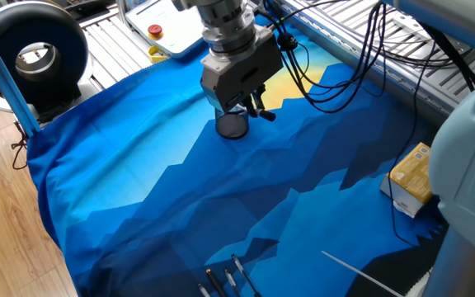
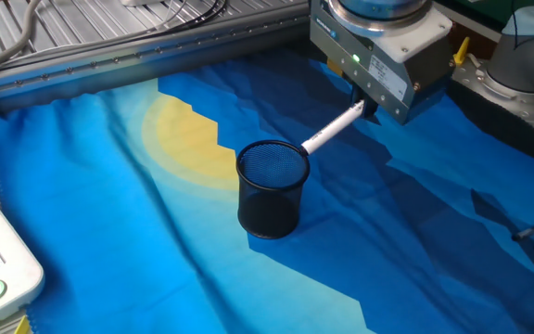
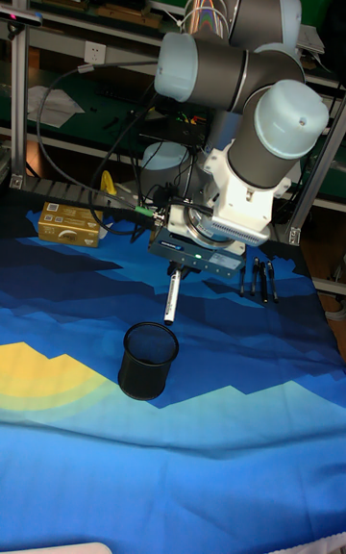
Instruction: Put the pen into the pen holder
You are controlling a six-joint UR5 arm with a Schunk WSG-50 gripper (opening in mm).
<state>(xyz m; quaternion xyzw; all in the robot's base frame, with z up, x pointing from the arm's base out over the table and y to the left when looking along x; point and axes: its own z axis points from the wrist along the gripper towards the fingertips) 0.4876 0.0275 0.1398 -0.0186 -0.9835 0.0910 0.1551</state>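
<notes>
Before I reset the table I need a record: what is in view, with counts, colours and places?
pen: one, white, held tilted in the gripper, lower tip just above the holder's rim.
pen holder: one, black mesh, upright on the cloth.
cloth: one, blue with a yellow patch, covering the table.
dark pens: a small group, at the cloth's edge.
white rod: one, thin, beside them.
yellow box: one, at the cloth's side.
gripper: one, grey, shut on the pen.
</notes>
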